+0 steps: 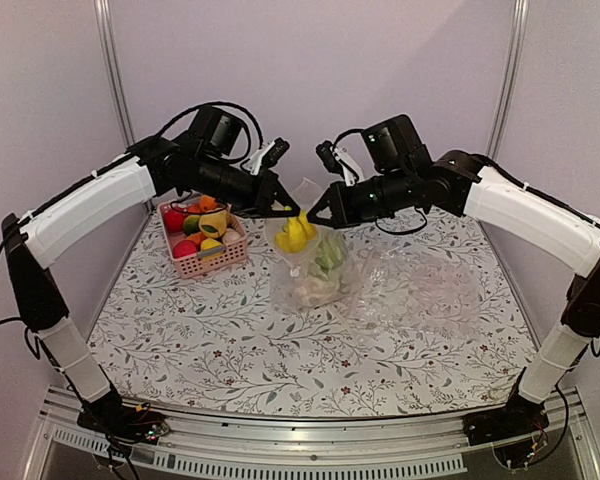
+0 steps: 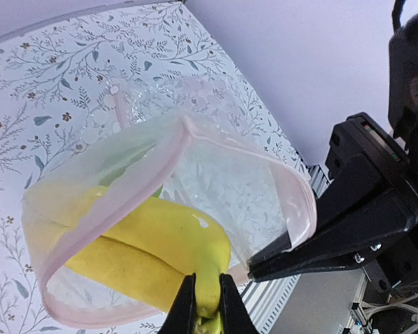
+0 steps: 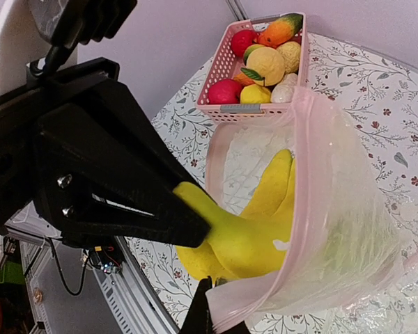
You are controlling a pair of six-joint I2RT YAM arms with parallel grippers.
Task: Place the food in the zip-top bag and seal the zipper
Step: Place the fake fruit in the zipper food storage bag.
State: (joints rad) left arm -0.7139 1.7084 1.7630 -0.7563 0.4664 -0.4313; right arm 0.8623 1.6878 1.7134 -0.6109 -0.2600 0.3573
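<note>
A yellow banana bunch hangs by its stem from my left gripper, which is shut on it. The bunch's lower half sits inside the open mouth of the zip-top bag. The pale pink zipper forms an open loop around the bananas. My right gripper is shut on the near edge of that strip and holds the mouth up. From above, the left gripper and right gripper meet over the bag. Green and whitish food lies inside it.
A pink slatted basket with red, yellow, orange and green toy fruit stands left of the bag, close under the left arm. A larger crinkled clear bag lies flat on the right. The tablecloth is floral.
</note>
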